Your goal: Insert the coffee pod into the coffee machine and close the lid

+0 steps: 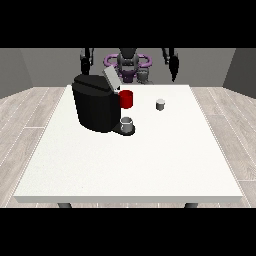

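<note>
White table [125, 165] holds the coffee pod [160, 104]; reach from above (lid [110, 78] stands open). Both hands' fingers: cannot tell.

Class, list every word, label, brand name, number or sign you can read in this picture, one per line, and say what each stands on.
None: no readable text shows anywhere in this view.
Coffee machine: plain black body, no brand or label visible.
Red cup: plain, no print.
Coffee pod: plain, too small to show any marking.
Grey cup under the machine's spout: no marking.
White table: no writing.
</note>
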### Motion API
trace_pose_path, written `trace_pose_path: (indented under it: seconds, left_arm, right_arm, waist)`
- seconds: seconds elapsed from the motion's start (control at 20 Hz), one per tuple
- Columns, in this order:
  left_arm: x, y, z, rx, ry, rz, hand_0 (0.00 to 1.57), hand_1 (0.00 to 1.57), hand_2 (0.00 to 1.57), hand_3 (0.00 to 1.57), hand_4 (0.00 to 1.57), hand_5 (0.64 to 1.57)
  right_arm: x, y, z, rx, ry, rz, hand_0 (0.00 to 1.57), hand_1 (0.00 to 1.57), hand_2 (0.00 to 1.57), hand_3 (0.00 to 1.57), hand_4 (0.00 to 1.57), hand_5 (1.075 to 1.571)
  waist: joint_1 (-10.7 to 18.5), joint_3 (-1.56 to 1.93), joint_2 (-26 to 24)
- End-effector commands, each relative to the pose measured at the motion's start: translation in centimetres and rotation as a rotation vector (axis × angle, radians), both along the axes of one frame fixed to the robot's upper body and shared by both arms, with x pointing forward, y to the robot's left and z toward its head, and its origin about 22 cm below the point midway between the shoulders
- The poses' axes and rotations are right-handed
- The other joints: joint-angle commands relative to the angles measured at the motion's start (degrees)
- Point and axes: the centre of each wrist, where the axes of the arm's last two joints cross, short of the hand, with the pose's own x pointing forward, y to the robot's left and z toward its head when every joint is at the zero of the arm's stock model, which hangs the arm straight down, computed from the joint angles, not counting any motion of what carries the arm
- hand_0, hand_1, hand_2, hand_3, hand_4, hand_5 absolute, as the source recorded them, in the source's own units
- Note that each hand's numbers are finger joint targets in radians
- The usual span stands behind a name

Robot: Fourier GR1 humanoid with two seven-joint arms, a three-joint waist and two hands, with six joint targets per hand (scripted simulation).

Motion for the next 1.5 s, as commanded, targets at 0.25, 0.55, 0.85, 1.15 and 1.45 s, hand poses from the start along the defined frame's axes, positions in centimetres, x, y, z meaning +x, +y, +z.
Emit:
trace_pose_path:
  seconds: [0.25, 0.55, 0.85, 1.15, 1.45]
  left_arm:
    - [-4.1, -1.6, -2.3, -0.043, -0.071, -0.13, 0.0, 0.0, 0.0, 0.0, 0.26, 1.571]
    - [-1.0, 2.8, 0.3, 0.214, -0.066, -0.118, 0.0, 0.0, 0.0, 0.0, 0.0, 1.571]
    - [3.9, 3.8, 2.6, 0.235, -0.018, -0.061, 0.0, 0.0, 0.0, 0.0, 0.0, 1.571]
    - [5.5, 5.6, 0.9, 0.314, 0.055, -0.072, 0.0, 0.0, 0.0, 0.0, 0.0, 1.571]
    - [7.4, 7.4, 0.2, 0.342, 0.104, -0.038, 0.0, 0.0, 0.0, 0.0, 0.0, 1.571]
  right_arm:
    - [-0.9, -4.5, -0.7, -0.012, 0.082, -0.114, 0.0, 0.0, 0.0, 0.0, 0.13, 1.571]
    - [-0.1, -1.2, -0.5, 0.076, -0.11, -0.268, 0.0, 0.0, 0.0, 0.0, 0.14, 1.571]
    - [0.7, 0.3, -0.2, 0.077, -0.169, -0.195, 0.0, 0.0, 0.0, 0.0, 0.18, 1.571]
    - [2.2, 1.1, 1.9, 0.095, -0.229, -0.167, 0.0, 0.0, 0.0, 0.0, 0.19, 1.571]
    - [2.4, 2.1, 1.8, 0.096, -0.19, -0.148, 0.0, 0.0, 0.0, 0.0, 0.26, 1.571]
  waist:
    - [2.4, 0.05, -5.73]
    - [-1.38, 0.06, -3.03]
    - [-5.08, 0.06, 2.18]
    - [-6.33, 0.04, 5.76]
    - [-6.56, 0.03, 6.88]
